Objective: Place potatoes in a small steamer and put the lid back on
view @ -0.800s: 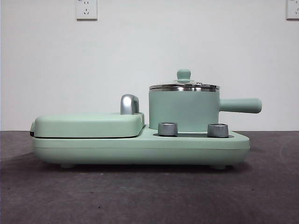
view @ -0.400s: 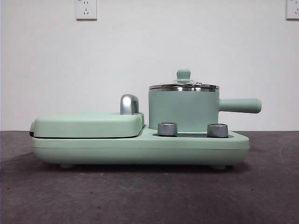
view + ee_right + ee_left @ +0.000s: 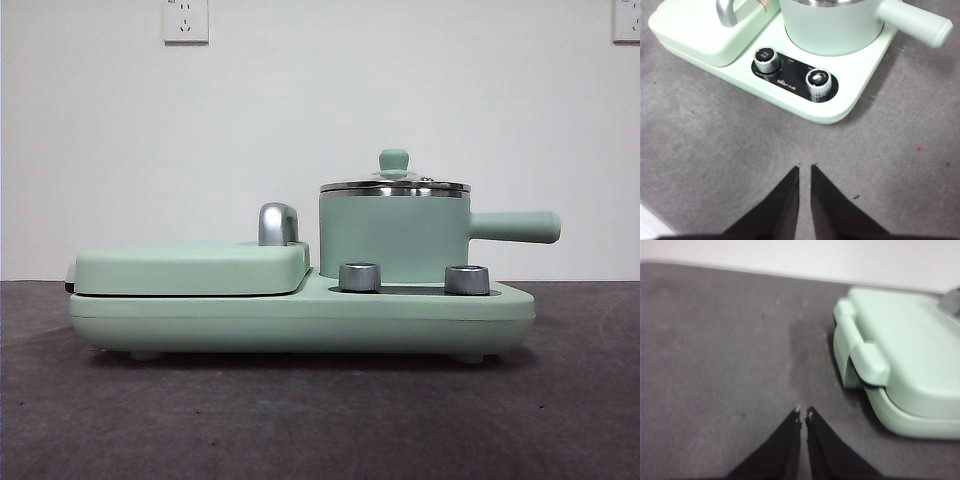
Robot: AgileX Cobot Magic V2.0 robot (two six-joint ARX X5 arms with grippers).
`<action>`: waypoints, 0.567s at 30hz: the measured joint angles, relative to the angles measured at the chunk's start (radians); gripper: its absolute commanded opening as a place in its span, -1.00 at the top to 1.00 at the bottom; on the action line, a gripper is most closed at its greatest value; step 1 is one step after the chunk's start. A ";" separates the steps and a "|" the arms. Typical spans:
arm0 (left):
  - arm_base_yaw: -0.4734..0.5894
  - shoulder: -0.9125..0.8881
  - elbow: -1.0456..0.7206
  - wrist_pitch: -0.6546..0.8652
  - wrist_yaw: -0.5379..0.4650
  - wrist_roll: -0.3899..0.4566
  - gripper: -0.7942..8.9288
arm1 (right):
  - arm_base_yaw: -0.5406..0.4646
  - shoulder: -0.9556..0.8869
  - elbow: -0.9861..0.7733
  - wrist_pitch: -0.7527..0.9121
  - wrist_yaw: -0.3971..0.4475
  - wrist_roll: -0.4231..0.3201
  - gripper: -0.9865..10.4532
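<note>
The small steamer (image 3: 392,238) stands on the right half of the green cooker base (image 3: 300,322), its straight handle (image 3: 515,227) pointing right. The glass lid (image 3: 394,186) with a green knob rests on the steamer's rim. No potatoes show in any view. In the right wrist view, my right gripper (image 3: 804,166) hovers shut over the grey table in front of the steamer (image 3: 830,27) and holds nothing. My left gripper (image 3: 803,413) is also shut and empty, over bare table beside the griddle end of the cooker. Neither arm shows in the front view.
A flat green griddle (image 3: 190,268) with its cover closed fills the cooker's left half, and a steel hinge handle (image 3: 277,223) rises behind it. Two steel dials (image 3: 359,276) (image 3: 466,279) sit on the base in front of the steamer. Grey table mat surrounds the cooker.
</note>
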 measured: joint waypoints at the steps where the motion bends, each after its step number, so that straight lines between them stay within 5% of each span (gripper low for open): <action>1: 0.000 0.000 -0.006 0.009 0.003 0.000 0.79 | 0.000 0.000 0.000 0.000 0.000 0.000 0.77; 17: 0.000 -0.001 -0.014 0.033 0.003 0.003 0.79 | 0.000 0.000 0.000 0.042 0.000 0.000 0.77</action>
